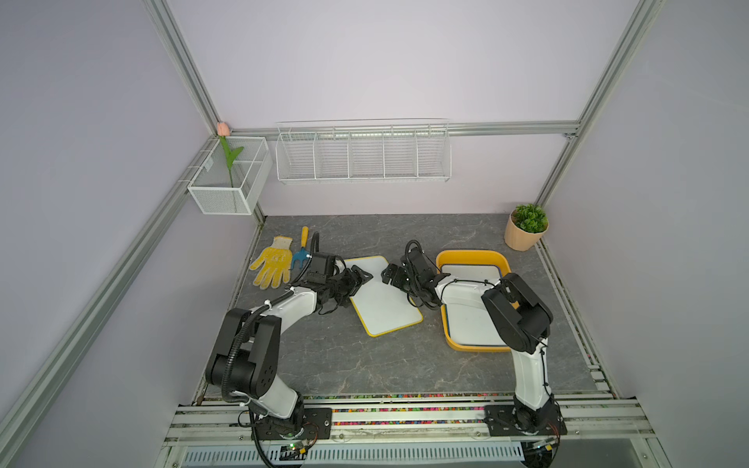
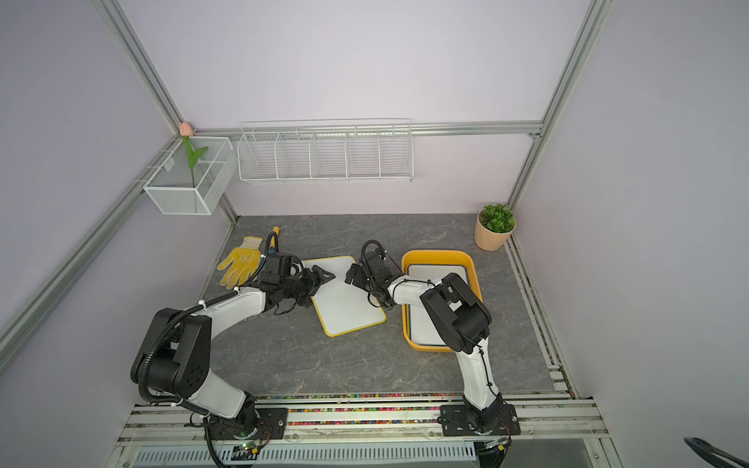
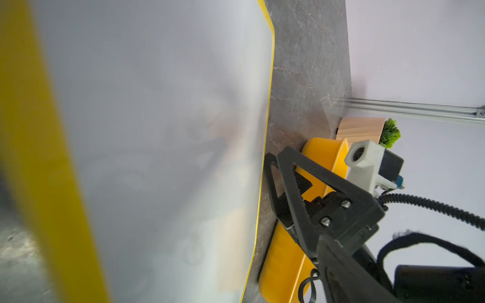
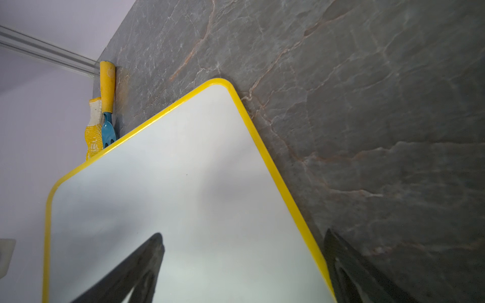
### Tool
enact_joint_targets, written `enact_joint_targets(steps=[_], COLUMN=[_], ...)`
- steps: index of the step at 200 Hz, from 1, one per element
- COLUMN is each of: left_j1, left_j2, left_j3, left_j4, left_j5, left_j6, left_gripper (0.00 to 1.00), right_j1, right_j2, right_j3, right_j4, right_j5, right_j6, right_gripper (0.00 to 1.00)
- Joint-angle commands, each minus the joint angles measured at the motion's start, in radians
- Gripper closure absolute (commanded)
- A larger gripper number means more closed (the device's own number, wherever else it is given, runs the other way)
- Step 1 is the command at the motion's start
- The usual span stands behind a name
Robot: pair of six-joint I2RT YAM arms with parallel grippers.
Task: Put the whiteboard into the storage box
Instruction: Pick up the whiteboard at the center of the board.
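A yellow-rimmed whiteboard (image 1: 383, 302) (image 2: 346, 306) is tilted between the two grippers, its left edge raised off the grey table. My left gripper (image 1: 362, 275) (image 2: 324, 274) is at its left long edge with one finger over the white face, and looks open. My right gripper (image 1: 387, 275) (image 4: 242, 233) is open and straddles the board's right rim: one finger over the white face, the other beyond the yellow rim (image 4: 275, 170). The orange-yellow storage box (image 1: 472, 256) (image 2: 435, 255) (image 3: 322, 149) stands to the right, with another whiteboard (image 1: 470, 324) lying inside. My right arm reaches across the box.
A yellow glove (image 1: 272, 263) and a blue-and-yellow hand fork (image 1: 302, 249) lie at the back left. A potted plant (image 1: 527, 227) stands in the back right corner. A white wire rack (image 1: 362, 156) and a mesh basket (image 1: 229, 178) hang on the walls.
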State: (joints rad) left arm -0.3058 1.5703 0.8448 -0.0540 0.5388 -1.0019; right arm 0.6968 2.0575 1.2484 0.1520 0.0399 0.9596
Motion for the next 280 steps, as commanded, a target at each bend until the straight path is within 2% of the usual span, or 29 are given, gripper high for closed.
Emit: enact_joint_targets(steps=[1, 29, 49, 83, 110, 133, 172, 203, 244, 280], left_j1=[0.004, 0.004, 0.004, 0.004, 0.004, 0.004, 0.004, 0.004, 0.004, 0.004], left_j2=[-0.033, -0.038, -0.038, -0.026, -0.015, -0.009, -0.021, -0.039, -0.087, -0.146], left_j3=[-0.003, -0.004, -0.005, -0.021, -0.029, -0.03, -0.031, -0.012, 0.041, 0.119], left_j4=[0.007, -0.001, -0.004, 0.03, 0.06, 0.066, 0.067, 0.048, -0.007, -0.092], left_j5=[-0.006, -0.01, -0.015, -0.012, -0.008, -0.009, -0.023, -0.041, -0.045, -0.055], left_j6=[-0.005, 0.003, 0.009, 0.003, -0.006, -0.003, 0.031, 0.087, 0.158, 0.226], left_gripper=[0.17, 0.19, 0.26, 0.49, 0.6, 0.75, 0.93, 0.99, 1.0, 1.0], right_j1=[0.003, 0.002, 0.001, 0.001, 0.001, 0.003, 0.007, 0.024, 0.041, 0.04], right_j2=[0.069, 0.064, 0.06, 0.054, 0.048, 0.041, 0.005, -0.065, -0.216, -0.39], right_j3=[-0.071, -0.072, -0.072, -0.073, -0.078, -0.076, -0.058, 0.003, 0.08, 0.06], right_j4=[-0.193, -0.192, -0.192, -0.192, -0.195, -0.198, -0.236, -0.307, -0.394, -0.448], right_j5=[-0.066, -0.062, -0.06, -0.057, -0.052, -0.046, -0.005, 0.065, 0.165, 0.257], right_j6=[0.061, 0.062, 0.061, 0.061, 0.059, 0.054, 0.022, -0.052, -0.169, -0.252], right_gripper=[0.03, 0.03, 0.03, 0.03, 0.03, 0.03, 0.03, 0.03, 0.03, 0.04])
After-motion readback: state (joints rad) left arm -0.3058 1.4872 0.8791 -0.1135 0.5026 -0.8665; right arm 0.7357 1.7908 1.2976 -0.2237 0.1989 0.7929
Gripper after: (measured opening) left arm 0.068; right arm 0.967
